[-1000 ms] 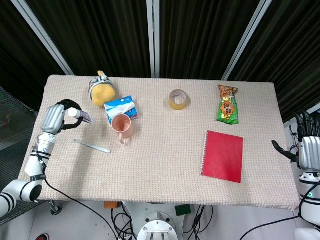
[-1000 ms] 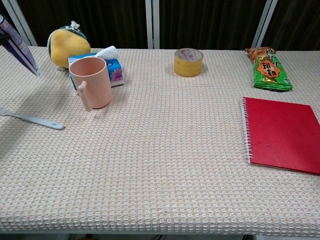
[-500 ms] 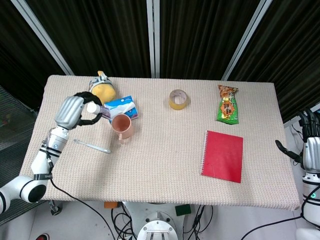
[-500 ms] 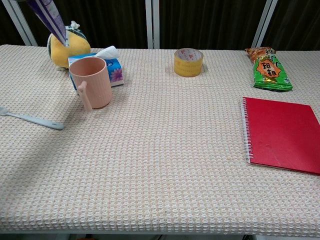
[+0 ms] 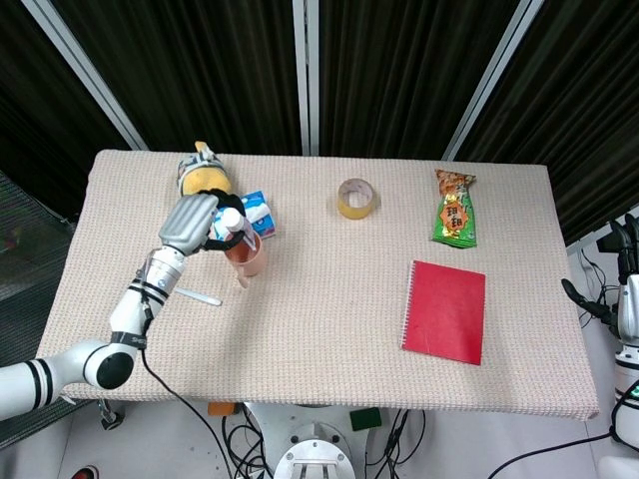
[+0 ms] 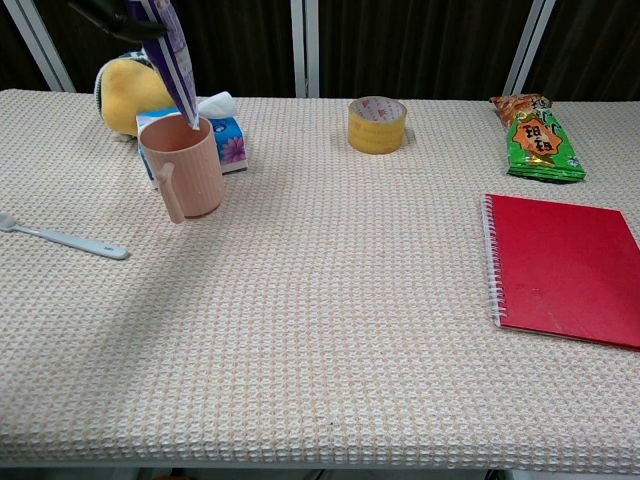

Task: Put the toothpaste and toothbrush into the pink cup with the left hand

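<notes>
My left hand (image 5: pixel 193 222) grips the toothpaste tube (image 6: pixel 168 52), which hangs flat end down, its tip just at the rim of the pink cup (image 6: pixel 183 166). The tube's white cap (image 5: pixel 232 220) shows above the cup (image 5: pixel 246 251) in the head view. Only dark fingers (image 6: pixel 110 14) of that hand show at the top of the chest view. The white toothbrush (image 6: pixel 64 238) lies flat on the table left of the cup, also visible under my left forearm as the toothbrush (image 5: pixel 204 297). My right hand (image 5: pixel 627 299) hovers off the table's right edge, fingers apart, holding nothing.
Behind the cup sit a blue tissue pack (image 6: pixel 228 132) and a yellow plush toy (image 6: pixel 128 93). A yellow tape roll (image 6: pixel 377 124), a green snack bag (image 6: pixel 537 138) and a red notebook (image 6: pixel 562 268) lie to the right.
My left hand has carried the toothpaste rightward from the table's left edge to above the cup, lowering its end to the rim. My right hand drifted slightly right.
</notes>
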